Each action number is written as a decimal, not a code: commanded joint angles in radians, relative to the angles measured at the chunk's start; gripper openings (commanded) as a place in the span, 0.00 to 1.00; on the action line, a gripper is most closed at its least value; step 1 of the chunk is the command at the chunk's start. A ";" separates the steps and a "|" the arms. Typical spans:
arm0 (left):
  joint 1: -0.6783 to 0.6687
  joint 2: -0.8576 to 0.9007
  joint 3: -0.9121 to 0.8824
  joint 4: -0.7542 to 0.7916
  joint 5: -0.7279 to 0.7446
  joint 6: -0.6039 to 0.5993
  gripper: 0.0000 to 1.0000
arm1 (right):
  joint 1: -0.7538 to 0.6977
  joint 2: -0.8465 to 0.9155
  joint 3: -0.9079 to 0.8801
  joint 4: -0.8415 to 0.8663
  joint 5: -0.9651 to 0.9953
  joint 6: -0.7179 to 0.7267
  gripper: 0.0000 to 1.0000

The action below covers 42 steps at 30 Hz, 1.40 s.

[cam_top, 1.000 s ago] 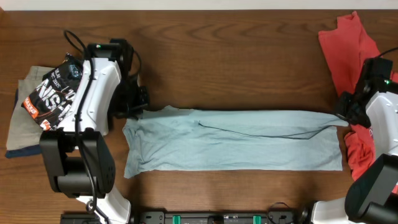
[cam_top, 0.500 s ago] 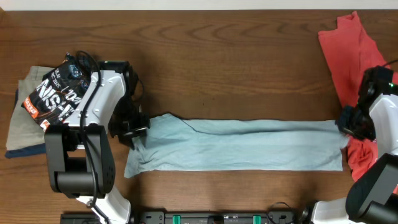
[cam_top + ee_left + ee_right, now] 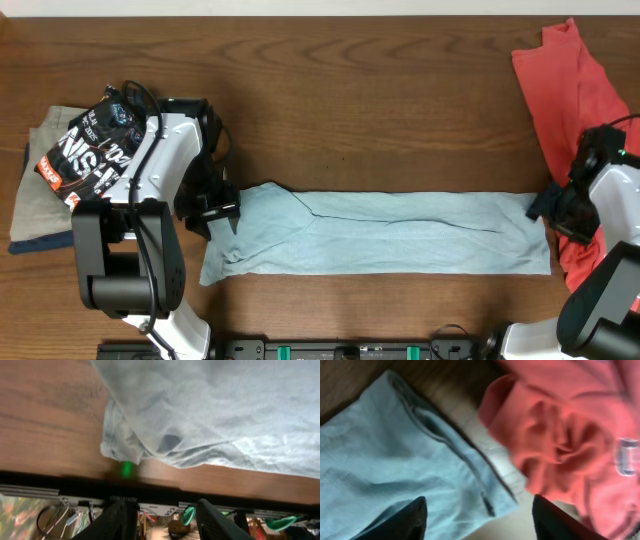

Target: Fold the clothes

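Note:
The clothes, a pale blue-grey T-shirt (image 3: pixel 390 235), lie folded into a long flat strip across the front of the brown table (image 3: pixel 380 100). My left gripper (image 3: pixel 222 210) hovers over the strip's far left corner. In the left wrist view the left gripper (image 3: pixel 167 522) is open with nothing between its dark fingers (image 3: pixel 120 520), and the shirt's bunched end (image 3: pixel 210 420) lies beyond them. My right gripper (image 3: pixel 545 210) sits at the strip's far right corner. In the right wrist view the right gripper (image 3: pixel 480 525) is open wide above the shirt's hem (image 3: pixel 395 455).
A red T-shirt (image 3: pixel 570 80) lies crumpled along the right edge, just beside the right gripper, and shows as the red T-shirt (image 3: pixel 560 425) in the right wrist view. A black printed shirt (image 3: pixel 90 150) rests on folded beige clothes (image 3: pixel 35 210) at far left. The table's front edge (image 3: pixel 150 477) is near.
Both grippers have opened and let go of the shirt's edge. They carried the far edge toward the front, so the strip is narrower, then the cloth settled flat.

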 commanded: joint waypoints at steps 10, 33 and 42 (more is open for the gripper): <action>0.000 0.002 -0.001 0.076 -0.008 -0.003 0.47 | -0.010 0.006 -0.191 0.230 -0.081 -0.053 0.76; -0.138 0.016 -0.001 0.463 0.167 -0.057 0.57 | -0.010 0.006 -0.305 0.412 -0.082 -0.052 0.73; -0.193 0.053 -0.002 0.548 0.096 -0.172 0.57 | -0.010 0.006 -0.305 0.410 -0.082 -0.052 0.74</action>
